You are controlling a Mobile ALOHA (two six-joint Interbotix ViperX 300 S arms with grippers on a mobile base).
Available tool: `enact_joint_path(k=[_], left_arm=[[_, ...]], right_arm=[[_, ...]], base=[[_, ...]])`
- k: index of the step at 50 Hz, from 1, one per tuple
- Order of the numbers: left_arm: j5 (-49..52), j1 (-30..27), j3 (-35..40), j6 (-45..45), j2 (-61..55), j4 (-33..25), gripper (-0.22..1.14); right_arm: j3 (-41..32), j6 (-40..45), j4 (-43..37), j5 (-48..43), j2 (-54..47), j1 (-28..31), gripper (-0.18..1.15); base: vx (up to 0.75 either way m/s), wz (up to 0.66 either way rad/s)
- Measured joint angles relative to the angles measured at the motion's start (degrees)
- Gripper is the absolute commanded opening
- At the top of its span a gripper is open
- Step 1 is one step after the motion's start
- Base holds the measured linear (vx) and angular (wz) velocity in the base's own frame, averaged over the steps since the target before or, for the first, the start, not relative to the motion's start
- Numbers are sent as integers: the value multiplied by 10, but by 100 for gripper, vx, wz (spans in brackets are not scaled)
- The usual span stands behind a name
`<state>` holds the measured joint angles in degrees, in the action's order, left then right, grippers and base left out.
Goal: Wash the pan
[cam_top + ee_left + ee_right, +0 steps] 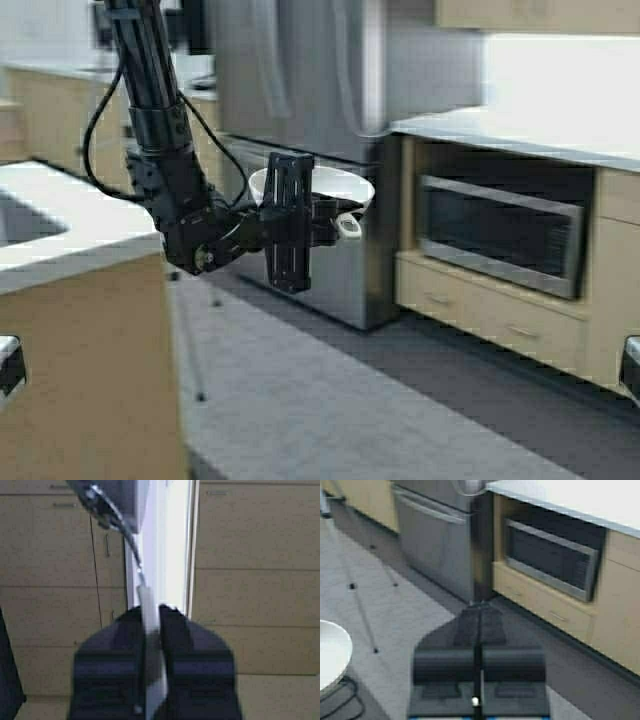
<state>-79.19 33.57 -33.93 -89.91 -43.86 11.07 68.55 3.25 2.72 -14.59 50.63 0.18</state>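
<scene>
Pan (312,188) held by left gripper (322,222).

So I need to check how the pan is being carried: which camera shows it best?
The high view: the pan shows held in the air by the left tool, in front of the fridge. The left wrist view shows only the handle pinched between the fingers; the right wrist view catches a rim sliver.

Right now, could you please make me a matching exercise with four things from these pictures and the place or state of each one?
Things:
1. pan
2. left gripper
3. right gripper
4. built-in oven

Places or states:
A. set under the counter on the right
B. shut on the handle
C. shut, holding nothing
D. held in the air before the steel appliance

Pairs: 1-D, 2-B, 3-C, 4-A
</scene>
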Motion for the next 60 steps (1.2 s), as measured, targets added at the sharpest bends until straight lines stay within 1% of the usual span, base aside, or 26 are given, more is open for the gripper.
enact_joint_path(k=[25,40,49,60], left_arm=[[0,-4,-4,0,3,4,2],[0,-3,-8,-1,3,4,2],[0,-3,-16,-3,10,14,2],[0,-23,-30,-11,22,33,2]], right_arm=[[1,0,0,0,6,2,6],[1,0,0,0,7,1,6],[2,0,0,0,10,2,6],[4,0,0,1,11,2,6]], base=[[16,65],[15,43],[16,42],[17,29]])
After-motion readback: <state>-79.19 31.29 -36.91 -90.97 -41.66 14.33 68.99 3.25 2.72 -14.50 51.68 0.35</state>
